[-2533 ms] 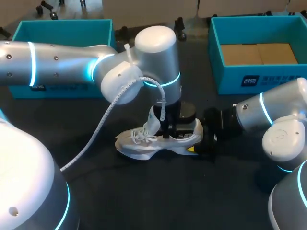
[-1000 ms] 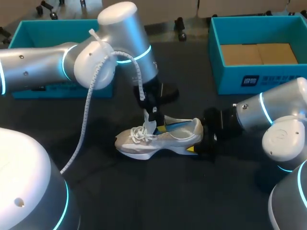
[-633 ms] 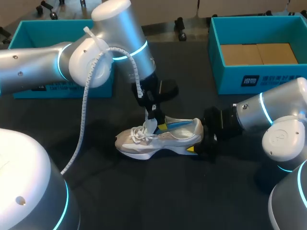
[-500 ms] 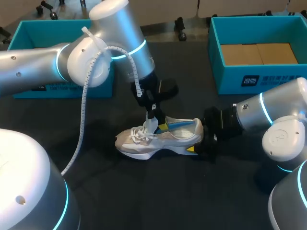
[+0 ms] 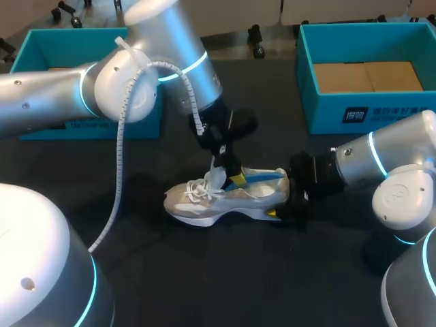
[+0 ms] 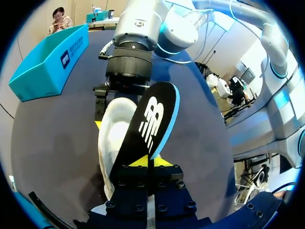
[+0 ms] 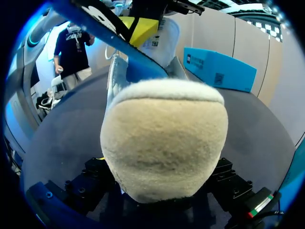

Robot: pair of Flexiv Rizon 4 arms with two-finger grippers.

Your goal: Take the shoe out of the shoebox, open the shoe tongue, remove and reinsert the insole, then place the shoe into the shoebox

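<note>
A white and beige shoe (image 5: 204, 201) lies on its sole in the middle of the dark table, toe to the left. My left gripper (image 5: 235, 180) hovers over its opening, shut on the side edge of a black insole (image 5: 262, 178) with a blue rim. The insole slants up out of the shoe, its toe end still inside. In the left wrist view the insole (image 6: 152, 119) stands out from the shut left gripper (image 6: 148, 164) above the shoe (image 6: 112, 138). My right gripper (image 5: 281, 204) clasps the heel from the right; the heel (image 7: 162, 138) fills the space between its fingers.
An open teal box (image 5: 88, 41) stands at the back left, partly behind my left arm. A second teal box (image 5: 368, 109) with a cardboard floor stands at the back right. Dark bare table surrounds the shoe in front.
My left gripper has shifted right and slightly down with the insole, bringing it closer over the shoe's opening. The right gripper and the shoe have stayed put.
</note>
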